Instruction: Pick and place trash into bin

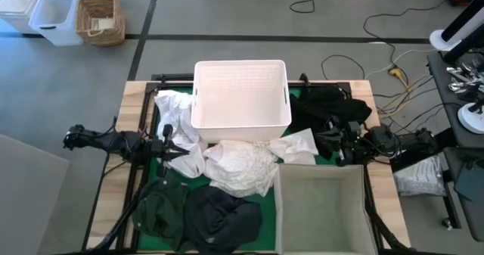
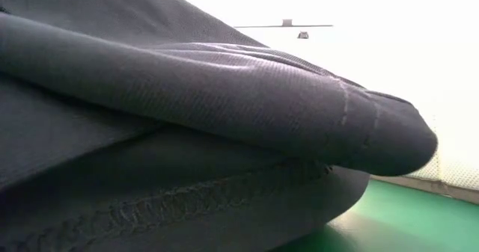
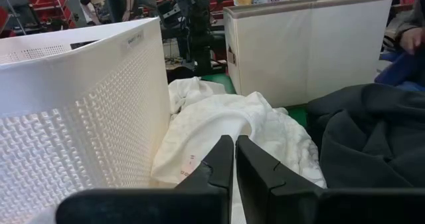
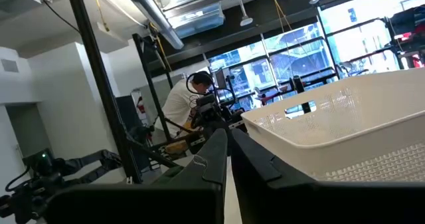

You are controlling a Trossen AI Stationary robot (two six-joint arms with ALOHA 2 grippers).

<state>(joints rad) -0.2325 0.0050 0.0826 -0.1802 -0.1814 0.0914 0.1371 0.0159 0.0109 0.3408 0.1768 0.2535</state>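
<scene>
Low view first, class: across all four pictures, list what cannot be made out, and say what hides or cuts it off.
- Low view: a dark ribbed cloth garment fills most of the picture, hiding both arms and most of the table and the bins.
- High view: the grey fabric bin is cut off by the bottom edge.
- High view: the table under the white perforated plastic tub is hidden.
- Right wrist view: the tub's wall hides what lies inside it.
</scene>
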